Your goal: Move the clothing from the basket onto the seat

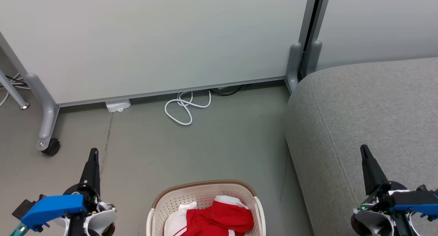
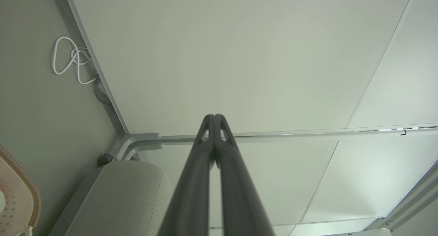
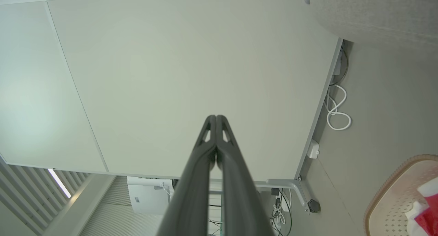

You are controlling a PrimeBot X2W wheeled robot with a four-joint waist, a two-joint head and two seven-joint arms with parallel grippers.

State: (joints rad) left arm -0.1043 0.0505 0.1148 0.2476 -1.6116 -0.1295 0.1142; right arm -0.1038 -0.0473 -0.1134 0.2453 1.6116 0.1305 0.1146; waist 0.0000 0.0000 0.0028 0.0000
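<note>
Lying crumpled in the basket [image 1: 191,196], the clothing [image 1: 222,218] sits between the two pairs of jaws, lower than their tips in the head view. Left jaws and right jaws are each pressed fully together, gripping nothing. The seat [image 1: 359,102] spreads behind the right jaws, beside the basket

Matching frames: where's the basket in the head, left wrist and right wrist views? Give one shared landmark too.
Head view: basket at bottom centre, cut off by the lower edge.
Left wrist view: basket at the bottom left corner, rim and a bit of wall.
Right wrist view: basket at the bottom right corner, red clothing inside.
Shared landmark: white coiled cable.
</note>
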